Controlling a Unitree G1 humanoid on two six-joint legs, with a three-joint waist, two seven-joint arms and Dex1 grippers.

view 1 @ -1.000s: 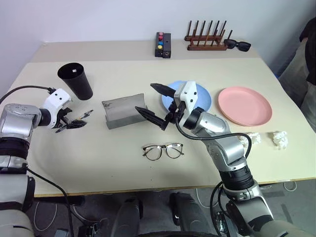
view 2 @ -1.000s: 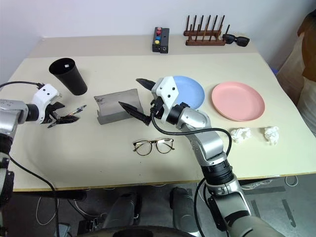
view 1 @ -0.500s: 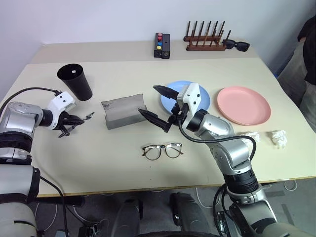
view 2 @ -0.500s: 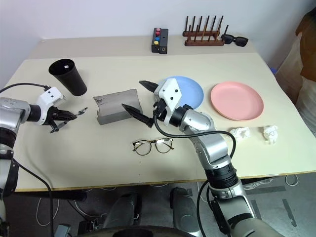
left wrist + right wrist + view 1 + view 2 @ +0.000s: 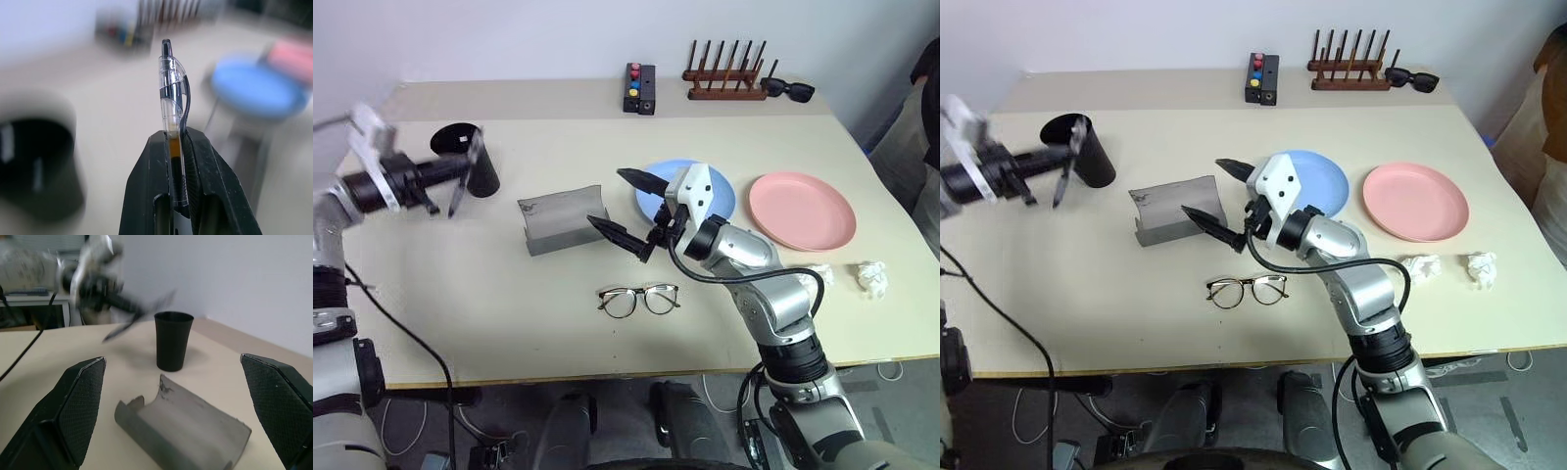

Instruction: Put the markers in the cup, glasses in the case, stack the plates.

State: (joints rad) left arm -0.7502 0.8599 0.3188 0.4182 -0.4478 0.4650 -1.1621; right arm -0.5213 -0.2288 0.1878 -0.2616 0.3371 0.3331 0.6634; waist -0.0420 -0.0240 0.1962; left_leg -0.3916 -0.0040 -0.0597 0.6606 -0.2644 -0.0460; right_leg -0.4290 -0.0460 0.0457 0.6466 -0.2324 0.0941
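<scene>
My left gripper is shut on a pen with a clear barrel and dark clip, held in the air just beside the black cup at the table's left rear. The grey case lies open mid-table. My right gripper hovers open right beside the case, its fingers spread wide with nothing between them. The glasses lie on the table nearer the front. The blue plate sits partly behind my right hand, and the pink plate lies separately to its right.
A black box with coloured buttons, a wooden peg rack and dark sunglasses stand along the far edge. Crumpled white paper lies at the right front. A person stands at the right.
My left gripper closed on the pen lying on the table and lifted it up and over to the cup. The right arm has kept still.
</scene>
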